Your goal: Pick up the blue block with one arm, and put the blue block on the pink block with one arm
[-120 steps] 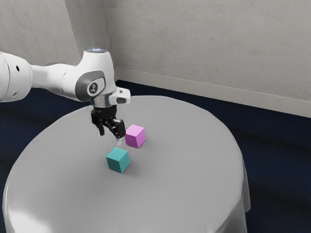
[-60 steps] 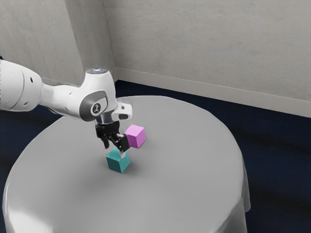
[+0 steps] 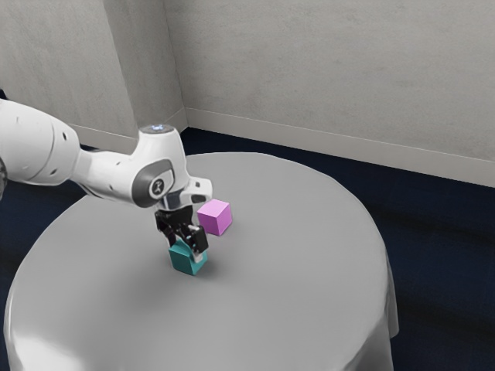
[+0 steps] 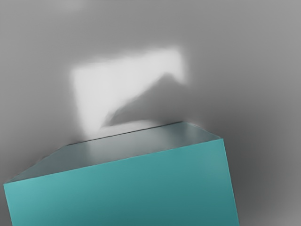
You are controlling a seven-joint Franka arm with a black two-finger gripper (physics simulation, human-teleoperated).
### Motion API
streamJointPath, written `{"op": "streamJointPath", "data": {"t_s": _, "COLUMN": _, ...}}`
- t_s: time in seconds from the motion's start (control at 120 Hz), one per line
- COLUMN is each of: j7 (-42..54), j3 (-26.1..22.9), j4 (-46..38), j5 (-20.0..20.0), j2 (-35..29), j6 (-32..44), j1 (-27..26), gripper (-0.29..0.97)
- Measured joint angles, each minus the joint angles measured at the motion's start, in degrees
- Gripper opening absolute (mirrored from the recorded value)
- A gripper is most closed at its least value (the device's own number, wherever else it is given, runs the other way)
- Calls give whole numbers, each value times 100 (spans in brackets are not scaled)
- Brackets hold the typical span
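Note:
The blue block (image 3: pixel 186 261), teal in colour, sits on the round grey table (image 3: pixel 309 255) near its middle. My gripper (image 3: pixel 189 243) is directly over the block, open, with its black fingers reaching down to the block's top edges on either side. In the wrist view the blue block (image 4: pixel 127 183) looms large just under my hand. The pink block (image 3: pixel 214 216) rests on the table a short way beyond the blue one, toward the exterior view's right, apart from it and from the gripper.
The table's cloth drops away at its rim (image 3: pixel 387 294), with dark floor all round. Grey walls (image 3: pixel 325 62) stand behind, well away from the arm.
My hand has come down and forward from higher up to sit right over the blue block. Neither block has moved.

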Motion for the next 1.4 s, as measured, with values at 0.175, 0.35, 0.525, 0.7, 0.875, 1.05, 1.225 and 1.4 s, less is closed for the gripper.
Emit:
{"op": "streamJointPath", "data": {"t_s": 0.175, "j7": 16, "j3": 83, "j4": 12, "j5": -3, "j2": 46, "j6": 86, "j1": -5, "gripper": 68}}
{"op": "streamJointPath", "data": {"t_s": 0.35, "j7": 27, "j3": 91, "j4": 74, "j5": -4, "j2": 112, "j6": 193, "j1": -16, "gripper": 68}}
{"op": "streamJointPath", "data": {"t_s": 0.525, "j7": 36, "j3": 91, "j4": 99, "j5": -1, "j2": 200, "j6": 243, "j1": -22, "gripper": 68}}
{"op": "streamJointPath", "data": {"t_s": 0.7, "j7": 42, "j3": 91, "j4": 133, "j5": -1, "j2": 255, "j6": 267, "j1": -50, "gripper": 68}}
{"op": "streamJointPath", "data": {"t_s": 0.875, "j7": 46, "j3": 86, "j4": 141, "j5": -1, "j2": 256, "j6": 275, "j1": -99, "gripper": 60}}
{"op": "streamJointPath", "data": {"t_s": 1.05, "j7": 46, "j3": 41, "j4": 196, "j5": 4, "j2": 234, "j6": 276, "j1": -101, "gripper": 49}}
{"op": "streamJointPath", "data": {"t_s": 1.225, "j7": 34, "j3": 39, "j4": 198, "j5": 24, "j2": 269, "j6": 279, "j1": -80, "gripper": 40}}
{"op": "streamJointPath", "data": {"t_s": 1.4, "j7": 3, "j3": 39, "j4": 203, "j5": 55, "j2": 300, "j6": 278, "j1": -80, "gripper": 39}}
